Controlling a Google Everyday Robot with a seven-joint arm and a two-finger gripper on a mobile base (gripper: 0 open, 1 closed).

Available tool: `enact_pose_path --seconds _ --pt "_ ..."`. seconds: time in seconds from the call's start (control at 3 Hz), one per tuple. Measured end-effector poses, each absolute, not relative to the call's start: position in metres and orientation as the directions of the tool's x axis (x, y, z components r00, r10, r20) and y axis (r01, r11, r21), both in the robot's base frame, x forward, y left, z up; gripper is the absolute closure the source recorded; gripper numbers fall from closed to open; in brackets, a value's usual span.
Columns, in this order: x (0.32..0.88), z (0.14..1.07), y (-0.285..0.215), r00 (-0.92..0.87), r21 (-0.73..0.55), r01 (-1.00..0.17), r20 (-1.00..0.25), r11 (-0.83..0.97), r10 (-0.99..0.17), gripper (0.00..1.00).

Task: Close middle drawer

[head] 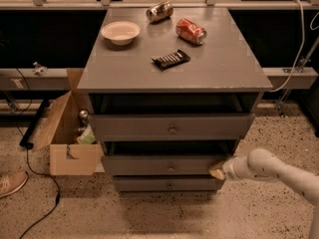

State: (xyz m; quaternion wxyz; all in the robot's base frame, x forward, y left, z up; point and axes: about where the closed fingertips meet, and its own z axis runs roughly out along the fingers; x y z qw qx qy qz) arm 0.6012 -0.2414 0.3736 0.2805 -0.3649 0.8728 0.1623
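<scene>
The grey cabinet [174, 73] has three drawers. The middle drawer [164, 165] has a low flat front with a tiny central knob [171, 169] and stands slightly out, with a dark gap above it. My gripper [217, 170] comes in from the right on a white arm [271, 169]. Its tip is against the right end of the middle drawer's front. The top drawer [172, 126], with the bigger brass knob, also stands pulled out a little. The lowest drawer front [168, 184] sits below.
On the cabinet top lie a white bowl [120, 32], a red can [191, 31], a brown can [159, 11] and a dark snack bar [171, 59]. An open cardboard box [70, 133] stands left of the cabinet. A shoe [11, 182] and a cable [37, 183] lie on the floor at left.
</scene>
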Motion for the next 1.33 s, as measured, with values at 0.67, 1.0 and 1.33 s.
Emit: enact_pose_path --seconds 0.67,1.0,1.33 --pt "0.634 0.38 -0.234 -0.527 0.05 -0.734 -0.671 0.678 -0.521 1.0" --pt "0.62 0.386 -0.245 -0.526 0.049 -0.74 -0.664 0.671 -0.532 1.0" --pt "0.594 0.395 -0.268 -0.55 0.062 -0.734 -0.638 0.676 -0.539 1.0"
